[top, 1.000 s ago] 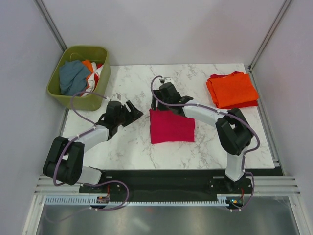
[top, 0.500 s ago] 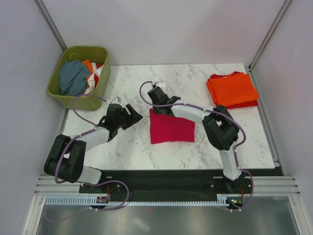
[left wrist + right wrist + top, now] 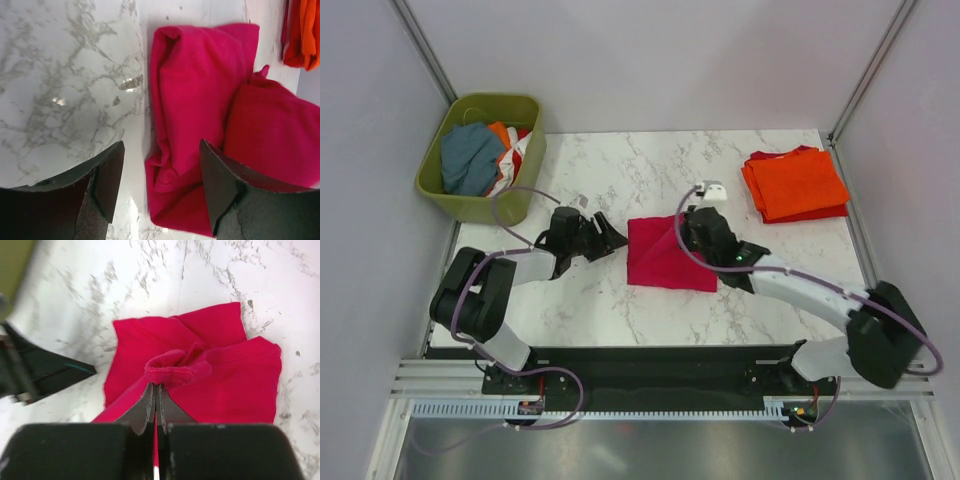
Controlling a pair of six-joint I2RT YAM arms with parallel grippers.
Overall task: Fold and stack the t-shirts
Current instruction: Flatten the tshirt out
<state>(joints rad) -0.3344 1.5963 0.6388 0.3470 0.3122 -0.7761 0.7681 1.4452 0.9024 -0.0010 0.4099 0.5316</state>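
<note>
Pink shirt (image 3: 665, 258) lies roughly folded, well left of orange stack (image 3: 798, 185). R gripper (image 3: 156, 392) is clamped on a bunched hem lifted above the shirt's middle. L gripper (image 3: 603, 238) gapes empty, just off the edge away from stack. Cloth's light and floppy, prob. unfolds if dragged; grip both corners.

Bright, even overhead light; shadows soft. Small glints on the glossy white marble tabletop (image 3: 60, 60) (left wrist view). Right wrist view: magenta-pink cloth t-shirt (image 3: 235, 375) sharp, left margin and near foreground blurred.
</note>
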